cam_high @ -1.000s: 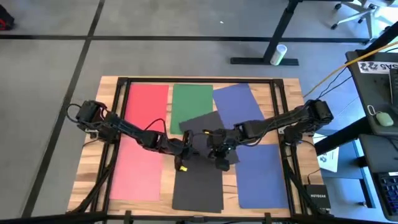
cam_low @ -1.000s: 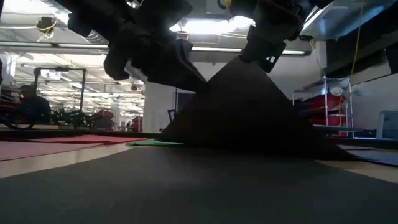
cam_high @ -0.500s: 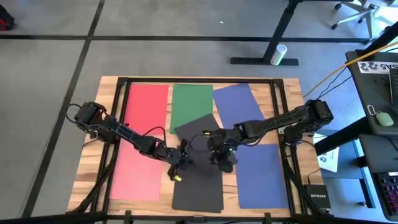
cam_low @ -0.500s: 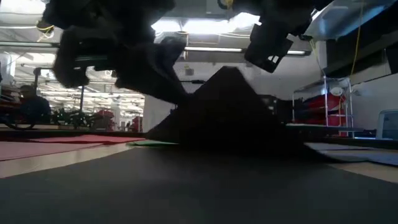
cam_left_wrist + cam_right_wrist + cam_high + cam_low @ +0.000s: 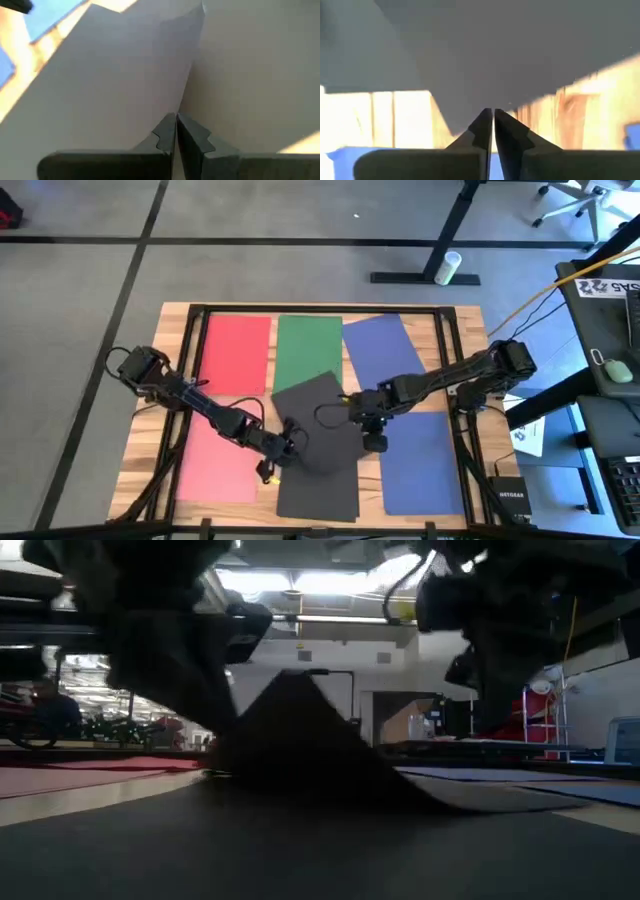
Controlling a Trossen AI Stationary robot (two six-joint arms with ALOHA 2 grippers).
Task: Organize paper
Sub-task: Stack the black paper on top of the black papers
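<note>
A dark grey sheet of paper lies tilted at the table's middle, raised like a tent in the low view. My left gripper is shut on its near-left part, my right gripper on nothing, above its right part. Flat on the table lie a red sheet, a green sheet and a blue sheet along the far side. A pink sheet, another dark grey sheet and a blue sheet lie along the near side. My left gripper pinches the dark grey sheet between its two fingers at the near-left edge. A ridge runs away from the fingers. That part is lifted off the table. Whether one layer or a fold is held, I cannot tell. My right gripper holds nothing between its two fingers. The sheet's right corner lies low by the table, below the fingertips. The fingers come from the table's right side.
A black frame runs around the wooden table top. Beyond the right edge stands a desk with a white printed sheet and a network box. A white cylinder lies on the floor past the far edge.
My left gripper has gone toward the table's near-left with its part of the dark grey sheet, and my right gripper has shifted a little toward the right. The sheet has slid toward the near edge and turned, and its raised peak has sunk lower.
</note>
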